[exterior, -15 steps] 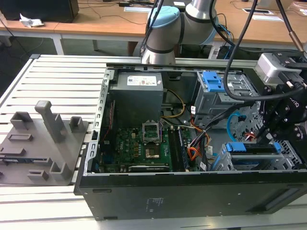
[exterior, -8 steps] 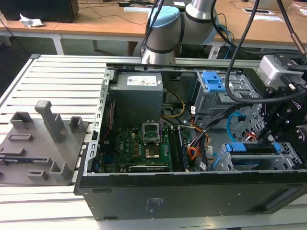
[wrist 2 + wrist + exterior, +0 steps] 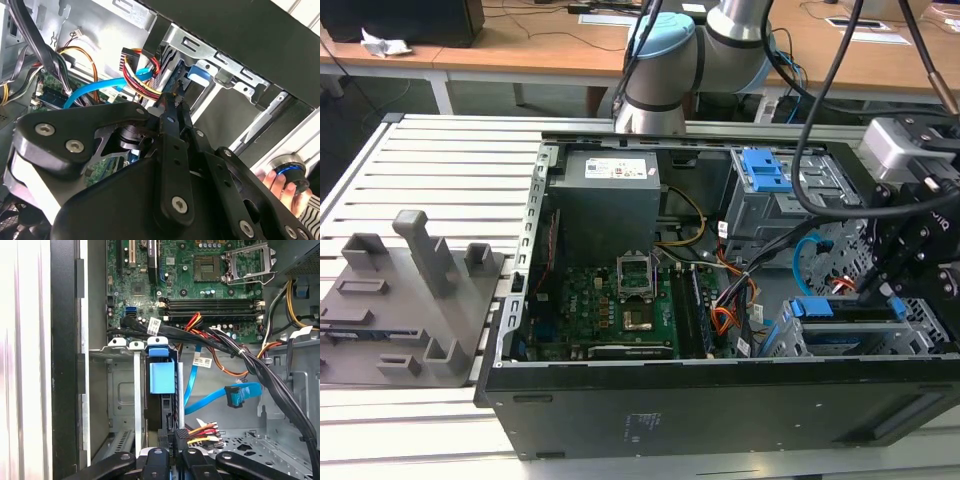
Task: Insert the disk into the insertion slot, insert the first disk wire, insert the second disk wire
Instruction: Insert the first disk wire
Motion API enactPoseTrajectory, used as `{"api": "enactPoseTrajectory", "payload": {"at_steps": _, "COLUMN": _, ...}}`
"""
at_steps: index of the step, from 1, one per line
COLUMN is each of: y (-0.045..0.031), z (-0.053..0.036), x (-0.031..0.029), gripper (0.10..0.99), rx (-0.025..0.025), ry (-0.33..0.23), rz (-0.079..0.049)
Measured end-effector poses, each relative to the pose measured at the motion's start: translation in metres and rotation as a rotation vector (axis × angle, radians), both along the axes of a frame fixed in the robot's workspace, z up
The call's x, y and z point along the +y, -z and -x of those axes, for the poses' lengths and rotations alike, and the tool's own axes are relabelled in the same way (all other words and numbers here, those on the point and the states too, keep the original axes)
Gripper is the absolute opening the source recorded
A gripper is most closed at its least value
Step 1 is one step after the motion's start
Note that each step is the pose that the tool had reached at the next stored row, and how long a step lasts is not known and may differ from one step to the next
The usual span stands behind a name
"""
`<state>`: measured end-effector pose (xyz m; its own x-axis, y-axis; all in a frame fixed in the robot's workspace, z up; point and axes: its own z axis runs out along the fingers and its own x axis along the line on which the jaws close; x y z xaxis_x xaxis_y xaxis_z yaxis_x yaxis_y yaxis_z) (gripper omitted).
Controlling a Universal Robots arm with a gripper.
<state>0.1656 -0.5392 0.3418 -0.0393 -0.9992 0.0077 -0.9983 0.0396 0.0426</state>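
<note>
Right of the motherboard (image 3: 620, 300), the disk (image 3: 840, 310) is sitting in the insertion slot (image 3: 782, 338) at the exterior view's lower right. The gripper (image 3: 172, 102) is pinching the red-and-yellow disk wire (image 3: 202, 430) between its fingers (image 3: 169, 140), apparently lining up the plug.

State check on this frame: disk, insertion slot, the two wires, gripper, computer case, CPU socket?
the disk: seated in the insertion slot.
insertion slot: occupied by the disk.
red-and-yellow wire plug: pinched in the gripper at the disk's end; mated or not, cannot tell.
blue wire: loose, plug free, apart from the disk.
gripper: shut on the plug.
computer case: side open.
CPU socket: cover lifted.
</note>
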Motion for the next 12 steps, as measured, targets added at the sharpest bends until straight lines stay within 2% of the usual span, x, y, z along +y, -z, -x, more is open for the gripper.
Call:
{"api": "enactPoseTrajectory", "payload": {"at_steps": 9, "y": 0.0018, "z": -0.0018, "x": -0.0001, "gripper": 0.165, "rx": 0.0001, "ry": 0.0, "rz": 0.0}}
{"api": "enactPoseTrajectory", "payload": {"at_steps": 11, "y": -0.0036, "z": -0.0019, "x": 0.0, "gripper": 0.165, "rx": 0.0, "ry": 0.0, "rz": 0.0}}
{"api": "enactPoseTrajectory", "payload": {"at_steps": 12, "y": -0.0037, "z": -0.0017, "x": 0.0, "gripper": 0.165, "rx": 0.0001, "ry": 0.0, "rz": 0.0}}
